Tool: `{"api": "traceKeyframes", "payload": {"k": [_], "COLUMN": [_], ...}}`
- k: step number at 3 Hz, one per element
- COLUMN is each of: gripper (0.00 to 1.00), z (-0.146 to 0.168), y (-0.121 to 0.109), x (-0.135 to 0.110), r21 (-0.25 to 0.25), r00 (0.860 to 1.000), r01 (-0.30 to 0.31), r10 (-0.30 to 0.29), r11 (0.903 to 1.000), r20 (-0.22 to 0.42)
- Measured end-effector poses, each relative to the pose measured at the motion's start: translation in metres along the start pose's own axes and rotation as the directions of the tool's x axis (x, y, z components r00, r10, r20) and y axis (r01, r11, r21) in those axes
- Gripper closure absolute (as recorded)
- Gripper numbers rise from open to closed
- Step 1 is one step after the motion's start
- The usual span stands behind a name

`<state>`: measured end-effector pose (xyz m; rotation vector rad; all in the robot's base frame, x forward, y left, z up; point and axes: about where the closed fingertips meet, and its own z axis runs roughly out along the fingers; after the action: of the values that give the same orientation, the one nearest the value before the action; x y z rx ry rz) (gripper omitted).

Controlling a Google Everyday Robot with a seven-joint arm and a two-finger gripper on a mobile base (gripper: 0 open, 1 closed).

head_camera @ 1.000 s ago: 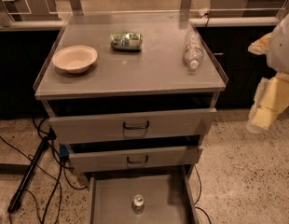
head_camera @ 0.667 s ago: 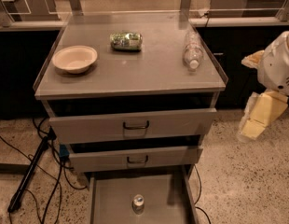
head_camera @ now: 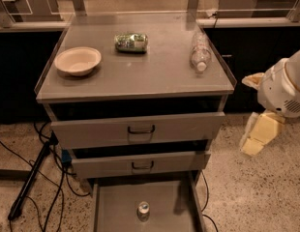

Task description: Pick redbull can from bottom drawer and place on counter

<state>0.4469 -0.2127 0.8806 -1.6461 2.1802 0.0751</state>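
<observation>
The redbull can (head_camera: 143, 210) stands upright on the floor of the bottom drawer (head_camera: 116, 209), which is pulled out at the frame's lower edge. Above it is the grey counter (head_camera: 155, 71) on top of the cabinet. My gripper (head_camera: 254, 141) hangs to the right of the cabinet, about level with the top drawer, its cream-coloured end pointing down and left. It is well apart from the can and the drawer. The white arm body (head_camera: 285, 88) sits just above it.
On the counter lie a cream bowl (head_camera: 77, 60), a green crumpled packet (head_camera: 131, 42) and a clear plastic bottle (head_camera: 199, 52) on its side. The top drawer (head_camera: 138, 129) and middle drawer (head_camera: 140, 164) stick out slightly. Cables and a black stand leg (head_camera: 31, 180) lie on the floor at left.
My arm and gripper have moved left and downward, closer to the cabinet's right side. The can and the counter items have not moved.
</observation>
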Motion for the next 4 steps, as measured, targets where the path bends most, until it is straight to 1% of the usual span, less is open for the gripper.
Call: {"api": "traceKeyframes", "payload": {"k": [1, 2, 3, 4], "gripper": [0.0, 0.0, 0.0, 0.0], "z": [0.0, 0.029, 0.067, 0.15], "y": [0.002, 0.025, 0.045, 0.065], "x": [0.0, 0.008, 0.014, 0.017], "r21": [-0.005, -0.047, -0.084, -0.126], "r00": [1.0, 0.998, 0.994, 0.982], "r01": [-0.002, -0.053, -0.08, -0.107], "r10": [0.002, 0.055, 0.086, 0.124], "r11": [1.0, 0.9975, 0.9932, 0.9863], "r20": [0.002, 0.042, 0.066, 0.14]}}
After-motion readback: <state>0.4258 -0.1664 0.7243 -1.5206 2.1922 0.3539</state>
